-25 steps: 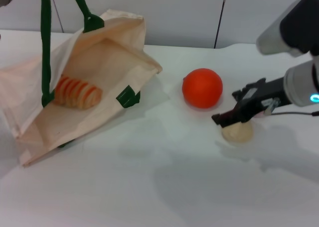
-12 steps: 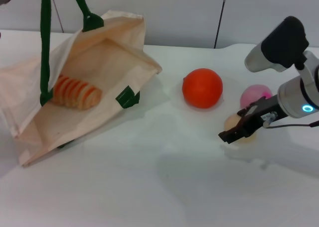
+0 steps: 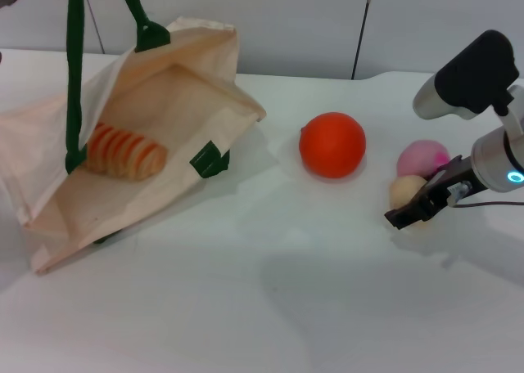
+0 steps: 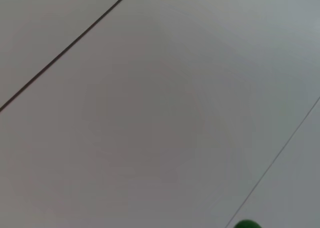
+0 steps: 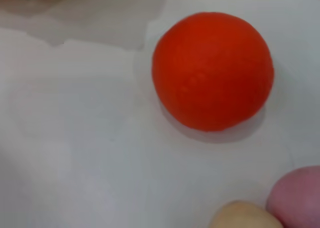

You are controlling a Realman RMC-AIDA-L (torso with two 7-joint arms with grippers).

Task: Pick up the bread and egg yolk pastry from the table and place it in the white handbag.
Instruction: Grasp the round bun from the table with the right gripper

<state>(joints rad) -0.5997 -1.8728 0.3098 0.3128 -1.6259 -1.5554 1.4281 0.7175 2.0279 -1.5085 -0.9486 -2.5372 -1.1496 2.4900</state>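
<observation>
Beige egg yolk pastry (image 3: 407,190) touches the low, slanted right gripper (image 3: 407,213); grip unclear.

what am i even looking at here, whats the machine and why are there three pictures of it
It is a two-armed robot, photographed by its own cameras. The wide picture comes from its head, looking down at a white table. There lies a white handbag with green straps, mouth open, and the striped bread already inside it. To the right sit an orange ball, a pink ball and the pale egg yolk pastry. The right hand is down at the pastry; whether it grips it cannot be told. The close picture of the balls is from the right wrist. The nearly blank one is from the left wrist; the left hand itself is not visible.
</observation>
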